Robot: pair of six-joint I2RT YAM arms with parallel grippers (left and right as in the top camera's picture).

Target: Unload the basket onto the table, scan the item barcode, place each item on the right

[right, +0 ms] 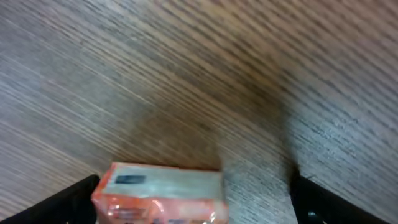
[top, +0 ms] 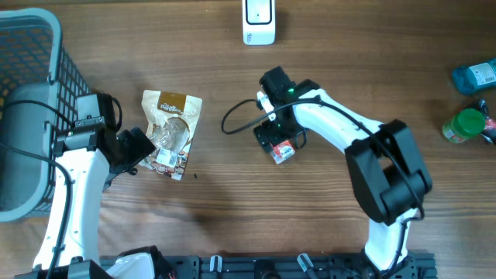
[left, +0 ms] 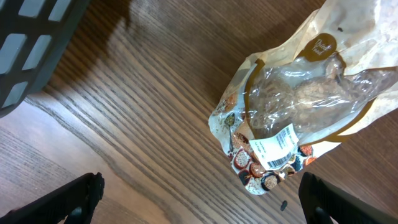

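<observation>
Overhead layout: wood table (top: 232,221), two arms come in from the near edge. Left arm is by the basket, right arm reaches to mid-table.
Right hand (top: 276,142): open. In its wrist view the fingers (right: 71,202) sit wide apart at the bottom corners.
Small box (top: 285,153): red/orange w/ pale top, on the table right at the right hand's tips. Wrist view shows it low btwn the fingers, one end up against the finger at frame left, clear gap to the other finger. Pic is blurry, print unreadable.
Left hand (top: 130,149): open, fingers (left: 71,202) wide at the bottom corners of its wrist view, nothing btwn them. It sits at the bag's lower left edge; can't tell if it touches.
Snack bag (top: 171,130): flat on the table, left of ctr, btwn the two hands. Tan top w/ round brown logo, clear window mid, patterned bottom end.
Barcode label (left: 278,147): white sticker near the bag's patterned end, face up, bars visible in left wrist view.
Scanner (top: 258,21): white unit at the far edge, about ctr, well apart from box and bag.
Basket (top: 31,46): grey, grid-sided, far left beside the left arm.
Cable (top: 235,116): black loop lying just left of the right hand.
Right edge: green-lidded jar (top: 463,125) and blue packet (top: 473,76), well apart from both hands.
</observation>
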